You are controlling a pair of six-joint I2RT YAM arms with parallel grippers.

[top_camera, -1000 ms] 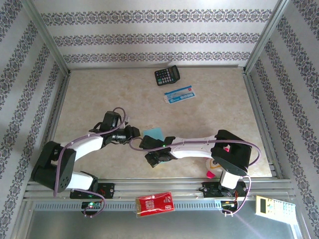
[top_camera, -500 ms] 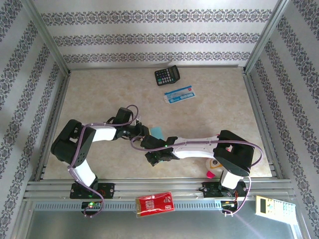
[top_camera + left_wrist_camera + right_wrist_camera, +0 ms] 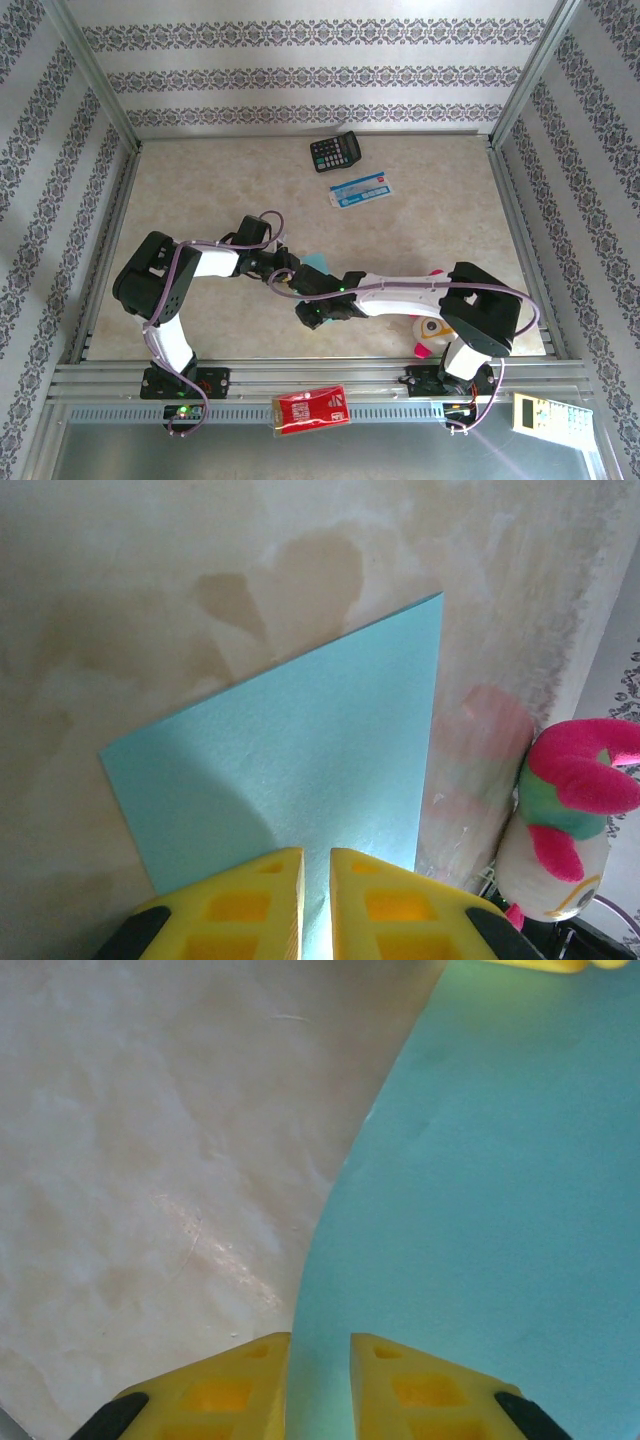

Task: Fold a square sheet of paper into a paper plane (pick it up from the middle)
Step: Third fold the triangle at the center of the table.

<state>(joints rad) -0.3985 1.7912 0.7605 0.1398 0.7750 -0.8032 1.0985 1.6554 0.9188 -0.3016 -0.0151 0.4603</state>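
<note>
Left wrist: sheet [image 3: 300, 750] between open left fingers, not held yet

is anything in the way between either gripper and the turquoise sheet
Nothing visible. The sheet runs straight between the fingers of the left gripper, and its edge runs between those of the right gripper.

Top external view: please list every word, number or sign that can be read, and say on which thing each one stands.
Nothing can be read with certainty.
On the calculator: key marks, too small to read.
On the blue-and-white card: print, blurred.
On the red packet: white marks, too blurred to read.
On the keypad device by the front rail: buttons, too small to read.
On the square sheet of paper: plain, no print.
</note>
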